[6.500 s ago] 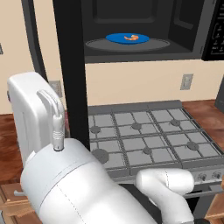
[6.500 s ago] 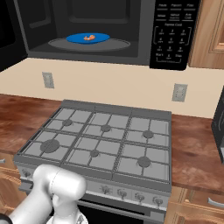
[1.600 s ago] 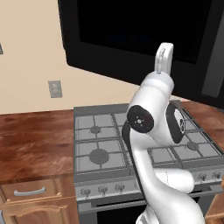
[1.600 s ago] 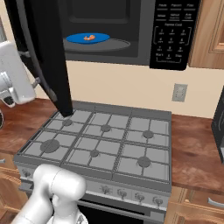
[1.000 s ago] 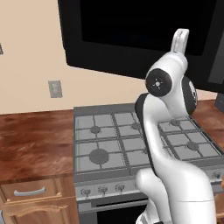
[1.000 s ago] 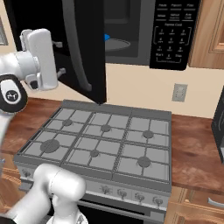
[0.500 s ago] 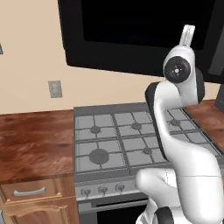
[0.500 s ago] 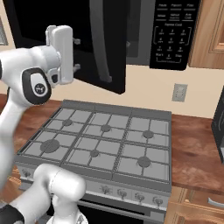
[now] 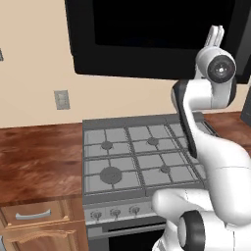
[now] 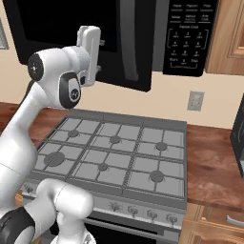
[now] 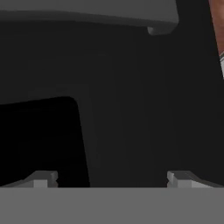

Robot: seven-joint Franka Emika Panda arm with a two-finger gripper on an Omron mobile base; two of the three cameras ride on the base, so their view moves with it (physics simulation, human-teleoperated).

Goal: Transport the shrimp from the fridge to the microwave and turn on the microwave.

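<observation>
So here's where things stand. On the left side of the right base view the arm is raised, with the gripper up against the microwave, right at the face of its door. That door isn't flush yet: it stands out at a slight angle with its free edge poking forward, just left of the keypad. In the hand view the two fingertips sit far apart at the bottom with nothing between them, so the jaws are wide open and empty, and flat dark door panel lies dead ahead.

The relation that matters, I'd say: the door is straight in front of the open jaws, its long edge running up and down, and the keypad lies further to the right of the gripper, past the door's free edge. So the push goes forward to finish shutting it, then the hand has to slide right for the buttons.

The shrimp I can't see at all; my guess is it's behind that door inside the microwave. The stove sits below, well clear of the hand.
</observation>
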